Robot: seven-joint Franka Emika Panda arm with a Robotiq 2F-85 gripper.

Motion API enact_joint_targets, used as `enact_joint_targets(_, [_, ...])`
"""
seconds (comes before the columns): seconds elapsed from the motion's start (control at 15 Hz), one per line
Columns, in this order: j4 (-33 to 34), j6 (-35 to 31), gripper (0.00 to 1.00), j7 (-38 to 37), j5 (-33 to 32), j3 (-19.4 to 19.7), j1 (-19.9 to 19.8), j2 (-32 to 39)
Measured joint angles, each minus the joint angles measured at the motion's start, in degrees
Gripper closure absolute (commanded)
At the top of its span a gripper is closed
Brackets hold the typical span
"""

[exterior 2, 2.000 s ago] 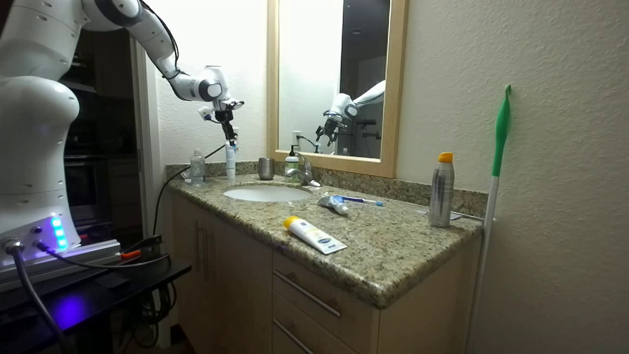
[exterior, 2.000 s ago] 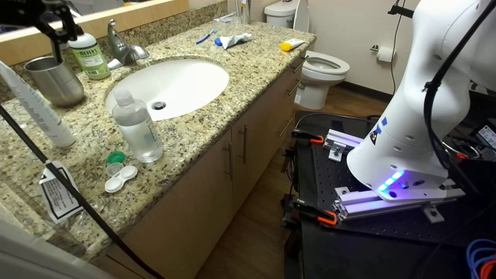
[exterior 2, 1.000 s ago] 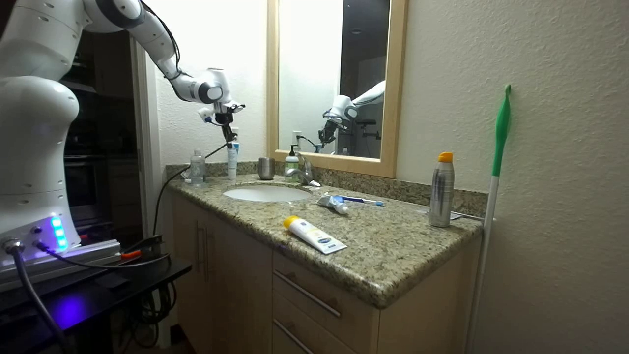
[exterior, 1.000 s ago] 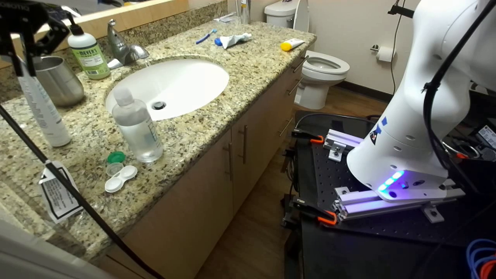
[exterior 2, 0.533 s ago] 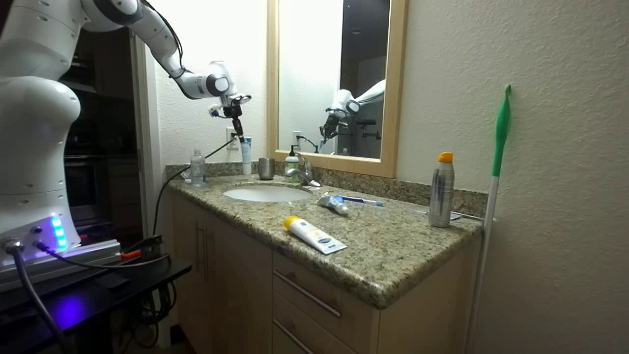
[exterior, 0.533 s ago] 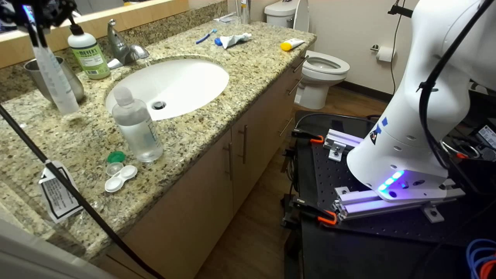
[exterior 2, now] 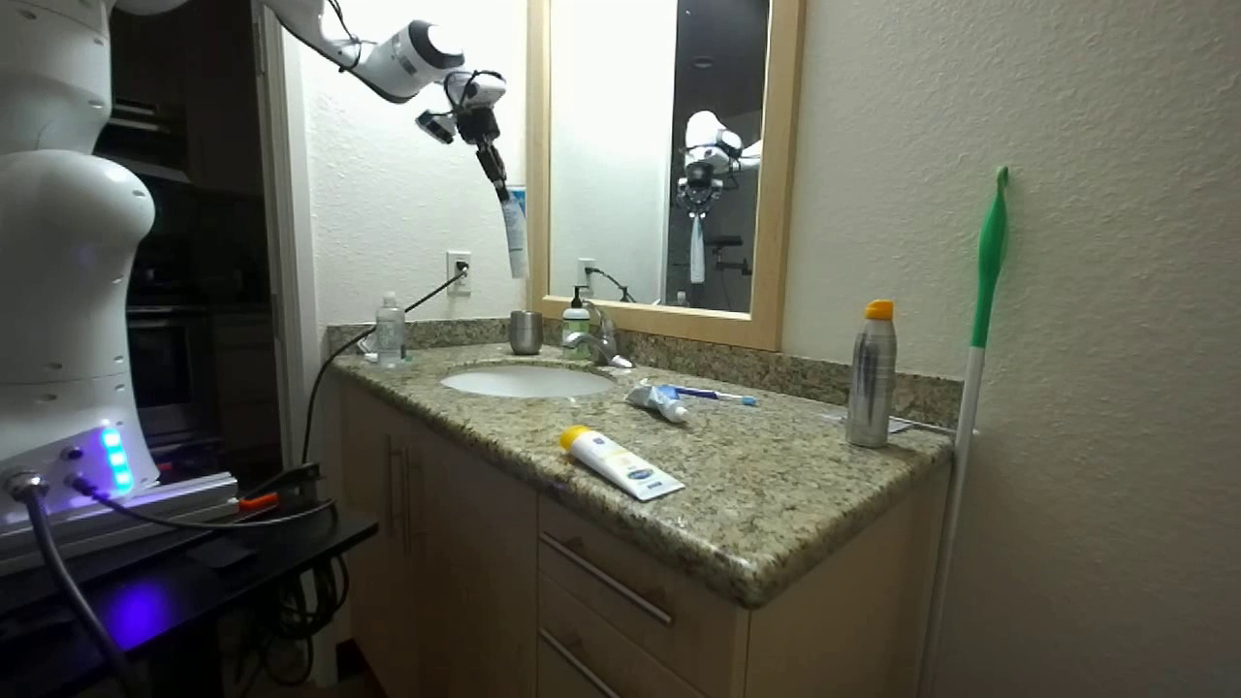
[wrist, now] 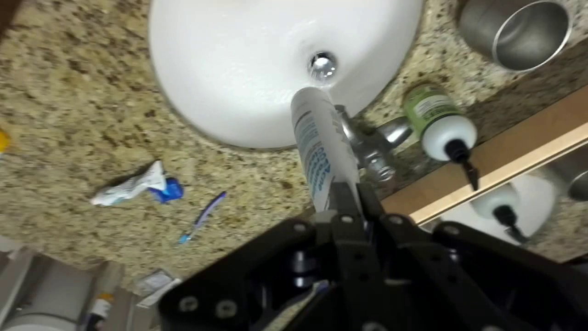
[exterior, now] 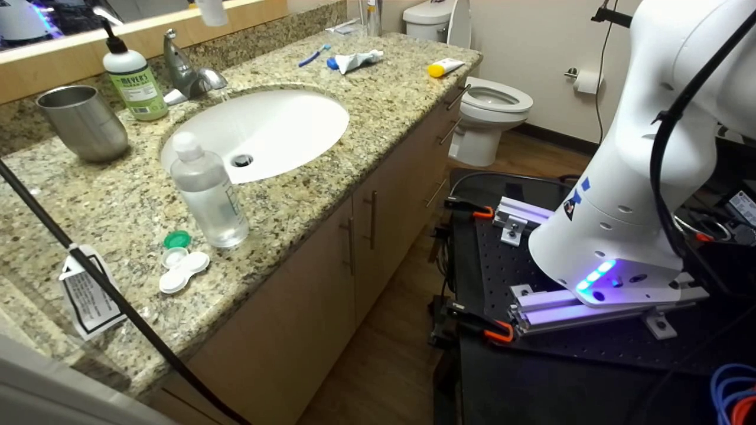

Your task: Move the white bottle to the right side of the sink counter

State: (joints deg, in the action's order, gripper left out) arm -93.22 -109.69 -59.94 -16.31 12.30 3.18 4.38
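1. The gripper (wrist: 351, 191) pinches the white bottle (wrist: 324, 147), its "Acne" lettering readable, tilted in mid-air above the sink counter (wrist: 257, 179).
2. Lower down: the basin (exterior: 283, 130), chrome tap (exterior: 188, 79), pump bottle (exterior: 139, 88) reading "MEYER'S", steel cup (exterior: 88, 130).
3. Clear bottle (exterior: 212, 203), liquid inside.
4. Across the right part: crumpled tube (exterior: 357, 61), toothbrush (exterior 2: 715, 395), yellow-capped tube (exterior 2: 625, 467), upright silver can (exterior 2: 871, 388).

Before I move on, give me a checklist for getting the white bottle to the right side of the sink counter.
1. Pincer shut on the white bottle: ok.
2. Grip firmness: cannot tell.
3. Bottle off the sink counter: ok, hanging in the air.
4. Bottle above tap height: ok, as both exterior views suggest.
5. Bottle upright: not ok, slightly tilted in an exterior view.
6. Right side free of things: not ok; yellow-capped tube, crumpled tube, toothbrush and spray can are there.
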Motion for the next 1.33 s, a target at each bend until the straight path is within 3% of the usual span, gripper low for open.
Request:
enact_joint_targets(0.2, [6.2,10.8,0.98,-0.7,1.2,0.6,-5.4,-2.5])
enact_joint_targets(0.33, [9.6,13.4,0.94,0.8,4.2,1.5,-8.9,-2.9])
enact_joint_targets(0.6, [9.1,13.3,0.98,-0.1,3.9,0.0,-8.8,-2.2])
enact_joint_targets(0.73, [9.6,13.0,0.98,-4.1,3.1,-0.1,-8.9,-0.9])
enact_joint_targets(1.0, [16.8,10.3,0.98,-12.7,3.8,2.4,-12.4,9.9])
enact_joint_targets(1.33, [30.0,11.6,0.98,-16.5,9.5,7.4,-21.6,22.2])
